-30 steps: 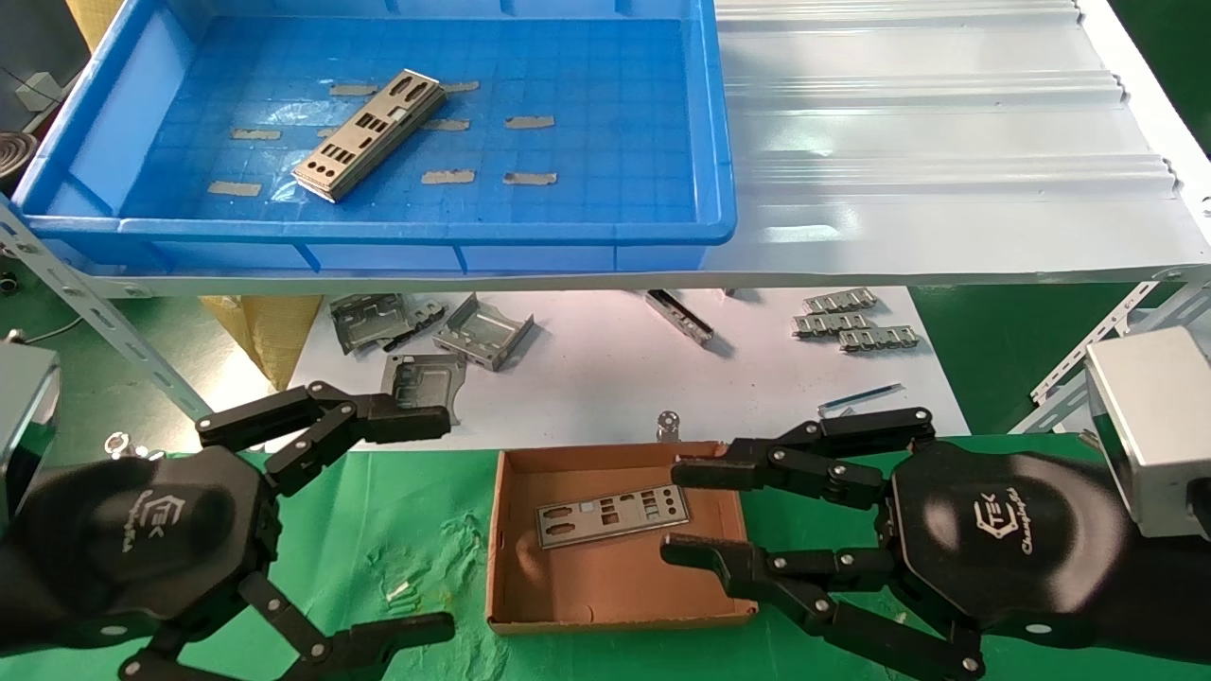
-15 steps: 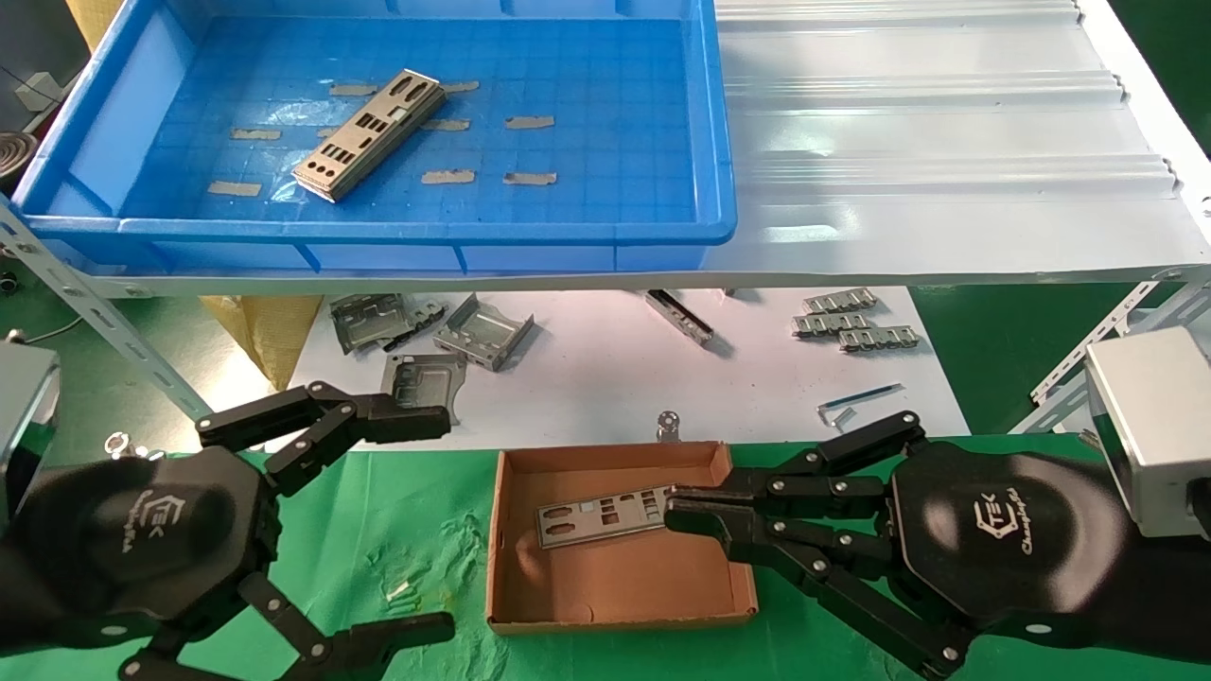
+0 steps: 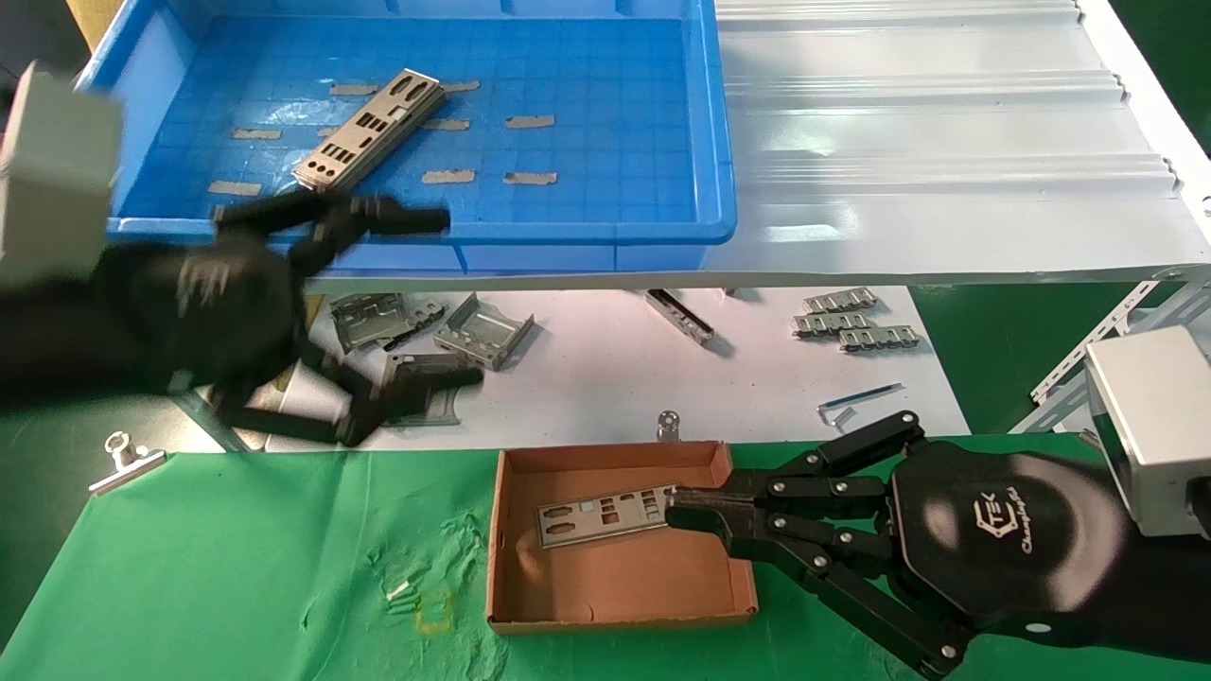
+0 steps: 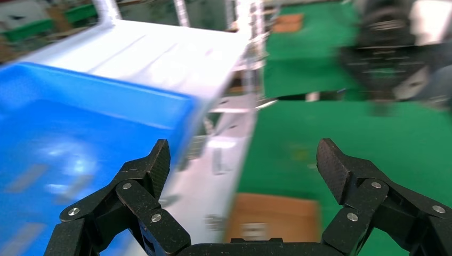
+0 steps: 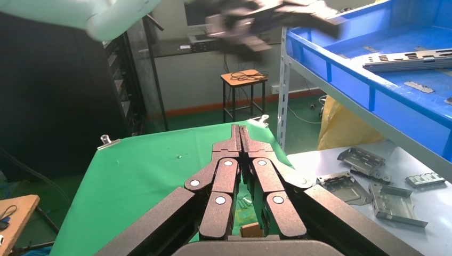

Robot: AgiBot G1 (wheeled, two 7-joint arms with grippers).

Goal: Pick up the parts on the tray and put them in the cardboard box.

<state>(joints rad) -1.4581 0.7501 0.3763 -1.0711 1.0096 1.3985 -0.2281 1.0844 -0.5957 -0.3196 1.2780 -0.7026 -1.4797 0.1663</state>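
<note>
While the left gripper [image 3: 430, 293] is held wide open by the tray [image 3: 719, 180], the right gripper [image 3: 674, 501] is kept squeezed together, empty, beside the part [image 3: 610, 515] in the cardboard box [image 3: 605, 582].

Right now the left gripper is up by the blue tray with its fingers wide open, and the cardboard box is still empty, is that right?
Not quite. The cardboard box is not empty: the head view shows one silver plate lying flat in it, with the shut right gripper at its end. The left gripper is open by the blue tray.
</note>
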